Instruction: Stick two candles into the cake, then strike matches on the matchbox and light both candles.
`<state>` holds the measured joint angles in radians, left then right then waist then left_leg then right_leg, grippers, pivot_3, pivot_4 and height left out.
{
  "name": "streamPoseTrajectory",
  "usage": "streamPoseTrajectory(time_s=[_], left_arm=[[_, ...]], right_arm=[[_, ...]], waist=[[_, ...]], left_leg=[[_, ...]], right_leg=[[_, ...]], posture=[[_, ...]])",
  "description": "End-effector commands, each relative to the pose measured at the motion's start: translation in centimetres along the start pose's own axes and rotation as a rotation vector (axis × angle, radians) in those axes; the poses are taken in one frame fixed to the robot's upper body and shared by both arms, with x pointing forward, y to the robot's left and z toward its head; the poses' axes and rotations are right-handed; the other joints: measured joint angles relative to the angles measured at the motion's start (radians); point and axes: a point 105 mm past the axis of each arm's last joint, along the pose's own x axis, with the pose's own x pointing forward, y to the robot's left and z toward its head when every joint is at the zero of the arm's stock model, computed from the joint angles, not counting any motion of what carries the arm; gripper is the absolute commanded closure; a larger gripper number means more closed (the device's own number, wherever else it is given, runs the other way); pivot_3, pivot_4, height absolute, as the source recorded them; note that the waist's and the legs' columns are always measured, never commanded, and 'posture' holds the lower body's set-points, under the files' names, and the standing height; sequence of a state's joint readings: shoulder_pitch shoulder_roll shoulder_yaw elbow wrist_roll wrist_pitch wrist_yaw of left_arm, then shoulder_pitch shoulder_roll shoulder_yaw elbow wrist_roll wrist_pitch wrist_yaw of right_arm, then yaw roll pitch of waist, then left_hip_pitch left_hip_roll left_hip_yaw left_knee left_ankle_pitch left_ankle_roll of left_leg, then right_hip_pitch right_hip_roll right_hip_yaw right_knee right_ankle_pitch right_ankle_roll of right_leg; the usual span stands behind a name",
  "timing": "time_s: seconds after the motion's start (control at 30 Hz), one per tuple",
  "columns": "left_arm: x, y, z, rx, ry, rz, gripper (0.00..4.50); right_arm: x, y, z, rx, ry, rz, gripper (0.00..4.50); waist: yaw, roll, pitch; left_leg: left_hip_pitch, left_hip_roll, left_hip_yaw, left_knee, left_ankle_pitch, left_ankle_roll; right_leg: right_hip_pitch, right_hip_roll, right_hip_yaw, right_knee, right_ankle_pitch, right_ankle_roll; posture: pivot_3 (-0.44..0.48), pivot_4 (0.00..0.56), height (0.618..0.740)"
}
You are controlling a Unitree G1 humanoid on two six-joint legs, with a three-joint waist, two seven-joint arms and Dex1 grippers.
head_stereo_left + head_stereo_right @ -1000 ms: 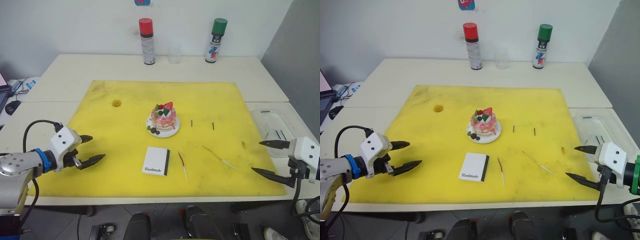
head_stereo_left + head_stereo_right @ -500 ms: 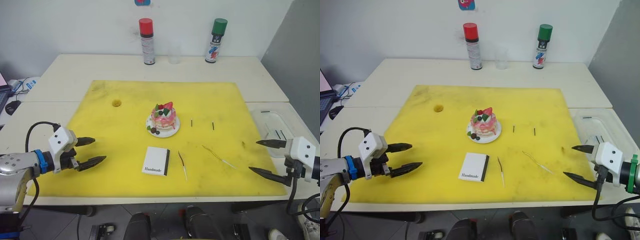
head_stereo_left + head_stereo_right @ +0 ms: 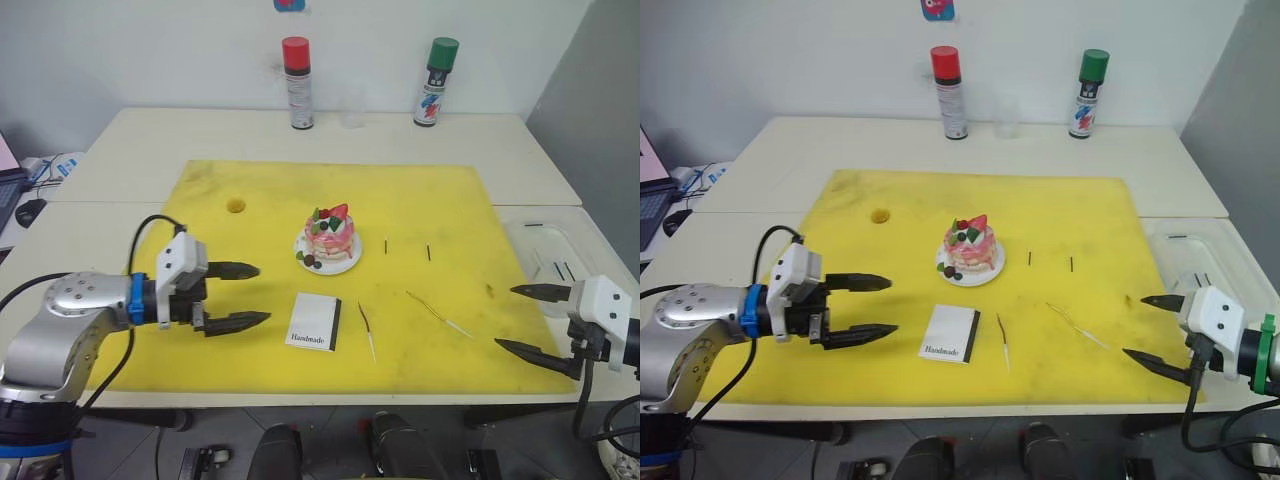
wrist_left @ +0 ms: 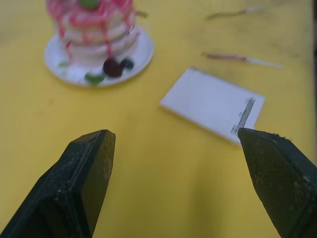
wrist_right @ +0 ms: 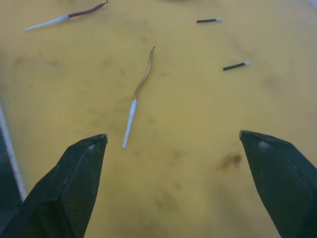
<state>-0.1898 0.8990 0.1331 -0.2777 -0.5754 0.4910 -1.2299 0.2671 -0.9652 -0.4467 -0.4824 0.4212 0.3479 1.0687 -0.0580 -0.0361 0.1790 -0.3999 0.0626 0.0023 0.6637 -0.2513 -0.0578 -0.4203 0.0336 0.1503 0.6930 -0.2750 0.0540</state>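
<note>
Candles (image 3: 366,328) lie flat on the yellow mat (image 3: 200,215); both grippers, left (image 3: 245,295) and right (image 3: 525,319), are open and empty. Such thin tapers may slip or bend when pinched.

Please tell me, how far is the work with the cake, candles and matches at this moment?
Nothing is finished yet. The cake has no candle in it; the reddish candle and the yellowish candle lie flat on the yellow mat, and two matches lie apart beside the cake. The left gripper is open near the matchbox, the right gripper open at the mat's edge. Both hold nothing. Everything remains to be done.
</note>
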Motion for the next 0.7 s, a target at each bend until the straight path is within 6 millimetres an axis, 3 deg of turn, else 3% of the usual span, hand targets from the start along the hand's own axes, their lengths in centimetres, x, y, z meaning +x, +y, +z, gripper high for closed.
streamPoseTrajectory(time_s=[0.03, 0.33, 0.7], left_arm=[[1.2, -1.8, 1.6, 0.025, -0.03, -0.108, 0.14], [2.2, -3.9, 2.2, 0.043, -0.049, -0.215, 0.14], [2.4, -4.8, 1.6, 0.038, -0.053, -0.211, 0.14]], right_arm=[[0.6, 0.6, 0.7, 0.05, 0.046, -0.019, 0.0], [3.5, 0.9, -1.0, 0.165, 0.174, -0.083, 0.0], [5.1, 0.8, -1.9, 0.189, 0.184, -0.079, 0.0]], waist=[[-0.007, 0.0, 0.0], [-0.011, -0.001, 0.0], [-0.011, -0.001, 0.0]], left_leg=[[0.0, 0.0, 0.0, 0.0, 0.0, 0.0], [0.001, 0.0, 0.0, 0.002, 0.0, 0.0], [0.0, 0.0, -0.001, 0.001, 0.0, 0.0]], right_leg=[[0.0, 0.0, 0.0, 0.0, 0.0, 0.0], [0.0, 0.0, 0.001, 0.003, 0.0, 0.0], [-0.001, 0.0, 0.0, 0.003, -0.001, -0.001]], posture=[[0.0, 0.15, 0.704], [0.0, 0.15, 0.704], [0.0, 0.15, 0.704]])
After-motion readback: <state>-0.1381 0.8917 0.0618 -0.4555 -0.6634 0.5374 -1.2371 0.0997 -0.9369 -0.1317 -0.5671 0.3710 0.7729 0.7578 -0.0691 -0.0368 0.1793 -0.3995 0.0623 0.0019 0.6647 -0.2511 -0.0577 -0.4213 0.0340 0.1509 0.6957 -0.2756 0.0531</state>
